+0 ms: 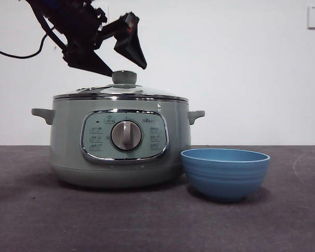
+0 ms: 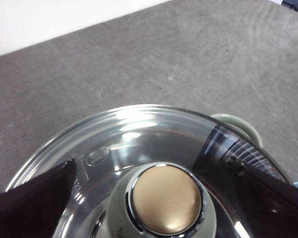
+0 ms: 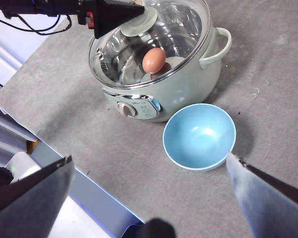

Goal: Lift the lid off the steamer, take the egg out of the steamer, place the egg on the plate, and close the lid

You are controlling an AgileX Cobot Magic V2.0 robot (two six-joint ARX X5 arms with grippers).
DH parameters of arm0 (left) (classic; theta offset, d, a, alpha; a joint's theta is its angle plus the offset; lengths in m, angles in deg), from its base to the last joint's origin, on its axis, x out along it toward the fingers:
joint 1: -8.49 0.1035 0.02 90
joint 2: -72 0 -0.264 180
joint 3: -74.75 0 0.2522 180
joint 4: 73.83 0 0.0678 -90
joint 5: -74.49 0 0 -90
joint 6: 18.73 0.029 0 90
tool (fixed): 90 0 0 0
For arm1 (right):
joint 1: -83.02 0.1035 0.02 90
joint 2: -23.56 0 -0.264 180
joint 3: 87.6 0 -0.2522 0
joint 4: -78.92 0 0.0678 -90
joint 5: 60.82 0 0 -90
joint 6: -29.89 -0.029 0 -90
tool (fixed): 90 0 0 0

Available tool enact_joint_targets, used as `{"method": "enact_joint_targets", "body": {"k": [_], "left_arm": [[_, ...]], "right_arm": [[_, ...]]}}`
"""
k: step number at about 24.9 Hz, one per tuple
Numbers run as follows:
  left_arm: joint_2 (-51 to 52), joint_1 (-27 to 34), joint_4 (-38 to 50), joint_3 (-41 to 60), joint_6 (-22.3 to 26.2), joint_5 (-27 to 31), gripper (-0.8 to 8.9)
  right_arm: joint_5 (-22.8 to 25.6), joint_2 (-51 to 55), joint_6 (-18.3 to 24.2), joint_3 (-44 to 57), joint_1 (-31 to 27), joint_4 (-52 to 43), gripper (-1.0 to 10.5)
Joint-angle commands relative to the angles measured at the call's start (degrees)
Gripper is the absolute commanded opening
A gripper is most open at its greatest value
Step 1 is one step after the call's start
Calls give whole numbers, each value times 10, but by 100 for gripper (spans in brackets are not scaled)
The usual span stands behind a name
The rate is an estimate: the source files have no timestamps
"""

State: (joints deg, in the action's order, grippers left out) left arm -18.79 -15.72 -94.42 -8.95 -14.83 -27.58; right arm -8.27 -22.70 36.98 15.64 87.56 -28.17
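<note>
Left gripper [image 1: 118,62]: jaws spread, straddling the knob [image 1: 124,77] from just above
Lid [image 1: 121,92]: seated on the steamer [image 1: 115,147]
Egg [image 3: 154,60]: inside, under the glass
Right gripper [image 3: 149,198]: jaws spread, waiting well away, off to the side of the blue bowl [image 3: 199,137]

In the front view the steamer [image 1: 118,142] wall hides the egg [image 3: 154,60], which shows only through the glass lid [image 3: 154,37] in the right wrist view. The left end effector [image 1: 118,58], poised above the knob, has its arm cut off by the picture's edge. Beneath it, the left wrist view crops the lid's near rim. The panel markings around the dial are too small to read.
</note>
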Motion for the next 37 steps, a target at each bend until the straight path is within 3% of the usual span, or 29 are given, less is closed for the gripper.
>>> {"method": "enact_joint_targets", "body": {"k": [1,9,12,14,22,37], "left_arm": [[-11,-2,-1,1,7,2,551],[-20,-5,-12,1,6,2,524],[-20,-6,-19,1,6,-3,425],[-20,-6,-25,1,6,-2,423],[-20,-6,-26,1,4,-3,-14],[62,-5,-10,-24,-13,-3,-9]], "right_arm": [[0,0,2,-1,1,-2,567],[1,-2,2,-1,1,-2,567],[1,-2,2,-1,1,-2,567],[1,-2,2,-1,1,-2,567],[1,-2,2,-1,1,-2,567],[3,-6,-1,-1,1,-12,566]]}}
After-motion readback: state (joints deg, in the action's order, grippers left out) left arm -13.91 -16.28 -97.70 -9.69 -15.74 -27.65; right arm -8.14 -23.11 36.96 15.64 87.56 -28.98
